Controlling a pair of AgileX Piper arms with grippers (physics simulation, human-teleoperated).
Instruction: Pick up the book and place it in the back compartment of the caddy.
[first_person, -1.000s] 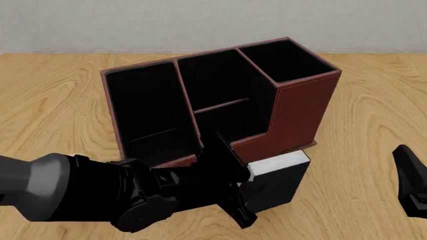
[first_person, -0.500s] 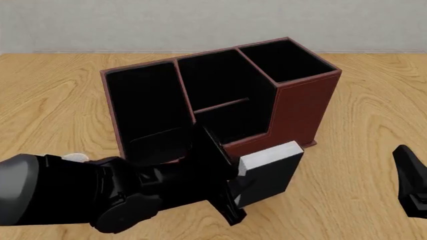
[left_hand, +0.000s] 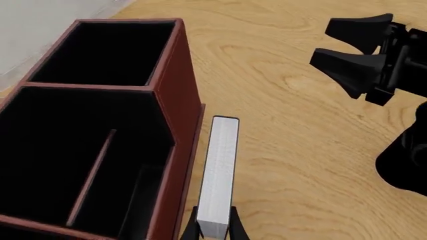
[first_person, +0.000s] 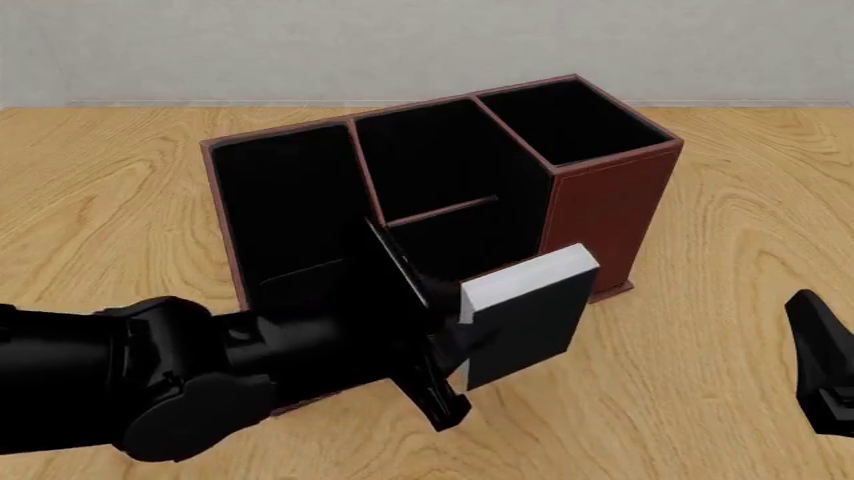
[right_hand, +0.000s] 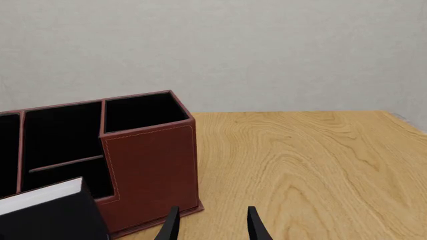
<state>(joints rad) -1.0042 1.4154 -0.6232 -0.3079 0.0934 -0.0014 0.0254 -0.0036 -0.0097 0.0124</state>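
Note:
My left gripper (first_person: 447, 345) is shut on one end of the book (first_person: 534, 320), a black hardback with white page edges on top. The book hangs off the table, just in front of the caddy's (first_person: 607, 215) low stepped wall. In the left wrist view the book (left_hand: 219, 175) runs alongside the caddy's (left_hand: 183, 100) outer wall, with fingertips (left_hand: 193, 230) on either side of it. The front compartment (first_person: 474, 242) lies just behind that wall, between it and the thin divider, and beyond the divider is the back compartment (left_hand: 141, 185). My right gripper (right_hand: 212, 227) is open with nothing in it, low at the right.
The caddy's tall square end cell (first_person: 574, 120) stands at the far right, and a wide cell (first_person: 280, 200) is at its left. My right gripper (first_person: 817, 350) sits at the right edge of the front view. Bare wooden table (first_person: 721, 260) lies between it and the caddy.
The left gripper has lifted the book off the table and carried it up and a little left, closer to the caddy's low wall. The right arm has stayed still.

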